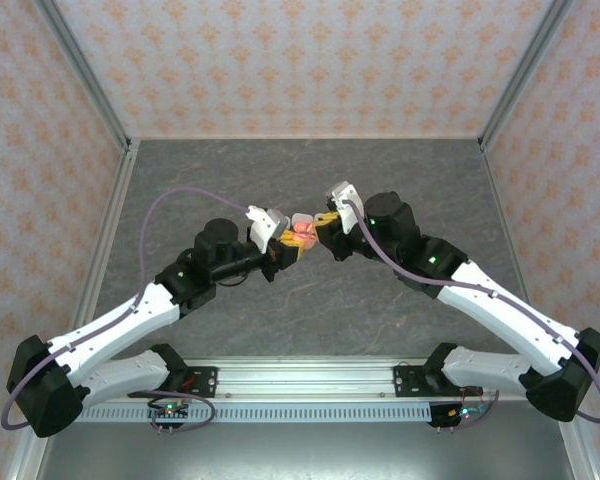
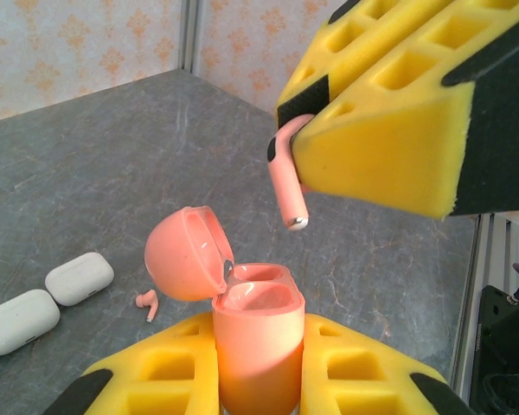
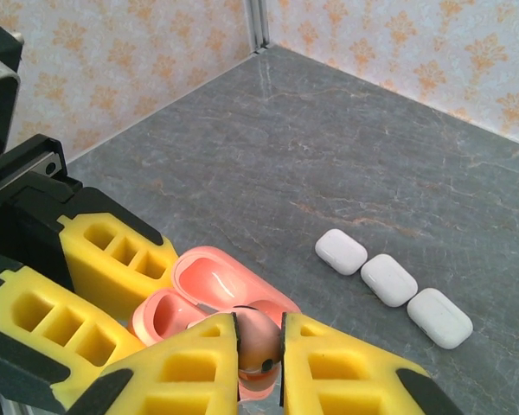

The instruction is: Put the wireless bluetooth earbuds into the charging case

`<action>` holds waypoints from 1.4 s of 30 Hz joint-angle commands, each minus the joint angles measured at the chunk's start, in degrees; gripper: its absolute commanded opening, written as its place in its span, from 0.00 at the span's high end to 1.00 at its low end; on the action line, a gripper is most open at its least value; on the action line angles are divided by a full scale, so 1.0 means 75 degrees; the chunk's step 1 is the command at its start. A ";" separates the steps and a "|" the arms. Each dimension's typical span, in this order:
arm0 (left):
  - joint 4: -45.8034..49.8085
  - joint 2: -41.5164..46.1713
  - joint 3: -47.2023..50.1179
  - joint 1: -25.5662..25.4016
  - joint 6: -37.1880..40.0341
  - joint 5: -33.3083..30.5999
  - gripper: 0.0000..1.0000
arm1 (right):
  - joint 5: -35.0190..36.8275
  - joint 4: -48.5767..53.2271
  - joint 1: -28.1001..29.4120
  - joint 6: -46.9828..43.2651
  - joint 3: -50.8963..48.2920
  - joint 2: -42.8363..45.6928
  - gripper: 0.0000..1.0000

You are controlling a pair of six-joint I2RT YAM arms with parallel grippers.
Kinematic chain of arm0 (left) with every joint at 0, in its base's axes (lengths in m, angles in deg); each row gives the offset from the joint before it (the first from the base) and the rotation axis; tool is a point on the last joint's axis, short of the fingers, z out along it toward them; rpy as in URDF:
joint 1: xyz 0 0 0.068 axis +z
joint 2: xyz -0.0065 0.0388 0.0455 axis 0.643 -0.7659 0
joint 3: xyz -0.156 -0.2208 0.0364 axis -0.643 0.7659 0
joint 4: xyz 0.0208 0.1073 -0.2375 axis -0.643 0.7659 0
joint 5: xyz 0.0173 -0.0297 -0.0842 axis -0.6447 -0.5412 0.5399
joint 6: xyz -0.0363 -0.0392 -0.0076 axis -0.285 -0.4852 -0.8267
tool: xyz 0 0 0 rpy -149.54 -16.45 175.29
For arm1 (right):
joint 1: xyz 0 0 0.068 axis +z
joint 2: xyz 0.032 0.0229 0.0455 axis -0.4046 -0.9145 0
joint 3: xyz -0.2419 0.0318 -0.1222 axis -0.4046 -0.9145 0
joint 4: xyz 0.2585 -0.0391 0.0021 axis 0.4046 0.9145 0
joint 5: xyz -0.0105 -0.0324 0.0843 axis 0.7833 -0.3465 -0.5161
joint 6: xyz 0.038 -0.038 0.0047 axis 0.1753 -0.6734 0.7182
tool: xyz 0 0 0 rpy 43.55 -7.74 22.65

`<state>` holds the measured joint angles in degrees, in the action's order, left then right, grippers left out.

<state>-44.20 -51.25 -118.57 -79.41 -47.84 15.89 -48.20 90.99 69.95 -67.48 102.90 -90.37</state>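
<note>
The right gripper [image 3: 259, 367] has its yellow foam-padded fingers [image 3: 303, 333] squeezed together on a small salmon-pink plastic earbud [image 2: 287, 186], pinching it by the rounded head. In the left wrist view the stem hangs down out of the pads with its silver tip lowest. The tip is above and slightly right of the case mouth and apart from it.

The left gripper [image 2: 258, 372] is clamped on a salmon-pink pebble-shaped plastic charging case [image 2: 258, 333]. The case stands upright between the gripper's own yellow pads. Its hinged lid [image 2: 186, 255] is swung back to the left, and the hollow wells in the body are showing.

From overhead, the two grippers meet tip to tip above the middle of the dark grey stone-patterned table [image 1: 380, 180], with case and bud between them.

A second salmon-pink earbud [image 2: 147, 303] lies on the table, below and left of the raised lid in the left wrist view. Three white rounded plastic cases [image 3: 388, 280], lids down, lie side by side in a row on the table, well apart from both grippers. Cream walls with an orange pattern [image 1: 280, 60] surround the table.
</note>
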 commanded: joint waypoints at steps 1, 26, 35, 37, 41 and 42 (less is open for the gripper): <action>-0.0315 0.0110 -0.0197 -0.0063 0.0203 -0.0002 1.00 | -0.0031 -0.0128 0.0065 -0.0209 0.0018 -0.0108 0.85; -0.0502 0.0260 -0.0107 -0.0078 0.0295 0.0067 1.00 | -0.1331 -0.0332 0.0145 0.0013 0.0345 -0.0528 0.85; -0.1475 0.0778 0.0308 -0.0077 0.0301 0.0184 1.00 | -0.2562 0.0584 0.0056 -0.0047 0.1039 -0.0626 0.77; -0.1478 0.0856 0.0304 -0.0074 0.0332 0.0196 1.00 | -0.2971 0.0707 -0.0009 0.0032 0.1222 -0.0870 0.77; -0.1486 0.0952 0.0313 -0.0072 0.0357 0.0236 1.00 | -0.3680 0.0765 -0.0086 0.0219 0.1543 -0.1078 0.76; -0.1494 0.0976 0.0326 -0.0078 0.0374 0.0240 1.00 | -0.3803 0.0765 -0.0098 0.0255 0.1613 -0.1124 0.76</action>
<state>-49.95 -44.72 -116.42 -79.41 -46.37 16.96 -67.65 94.99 68.55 -67.15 113.04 -97.41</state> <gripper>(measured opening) 0.190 0.234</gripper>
